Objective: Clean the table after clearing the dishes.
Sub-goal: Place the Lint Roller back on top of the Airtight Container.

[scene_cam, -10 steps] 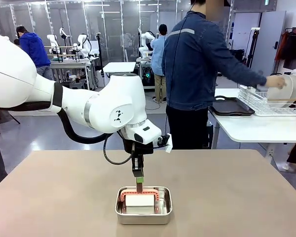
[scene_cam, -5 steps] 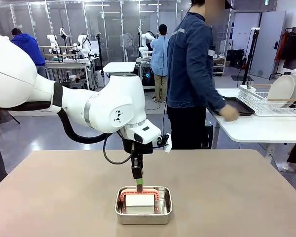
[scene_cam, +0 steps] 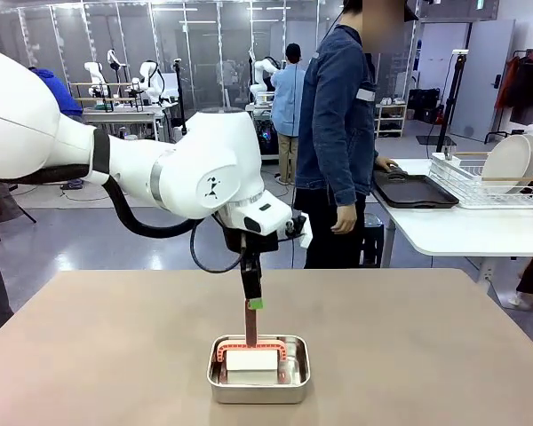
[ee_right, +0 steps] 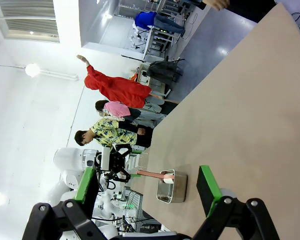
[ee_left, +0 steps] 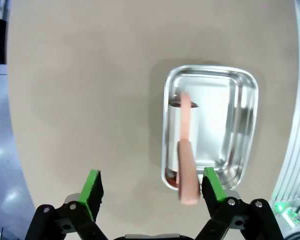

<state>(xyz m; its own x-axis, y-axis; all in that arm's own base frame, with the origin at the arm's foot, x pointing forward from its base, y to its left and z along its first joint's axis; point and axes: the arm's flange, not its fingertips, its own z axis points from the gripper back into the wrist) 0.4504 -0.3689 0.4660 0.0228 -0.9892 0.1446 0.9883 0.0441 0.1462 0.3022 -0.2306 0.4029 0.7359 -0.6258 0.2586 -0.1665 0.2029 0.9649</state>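
Left fingers (ee_left: 91, 189): wide apart, empty, above steel pan (scene_cam: 258, 383), counter (scene_cam: 426, 337) lower centre | right fingers (ee_right: 208, 184): apart, empty | dishes (scene_cam: 508, 160): racked far right | risk: wiper handle (ee_left: 186, 167) hugs one finger; closing could miss, tip it.

wide matte beige-tan table (scene_cam: 409, 346) lying flat, white plates (scene_cam: 512, 161) standing upright at far right, dark tray (scene_cam: 415, 191) lying flat beside them

We see a small steel pan (scene_cam: 258, 369) holding a white block with an orange handle (scene_cam: 251, 347), and a wire rack (scene_cam: 480, 183) beyond it.
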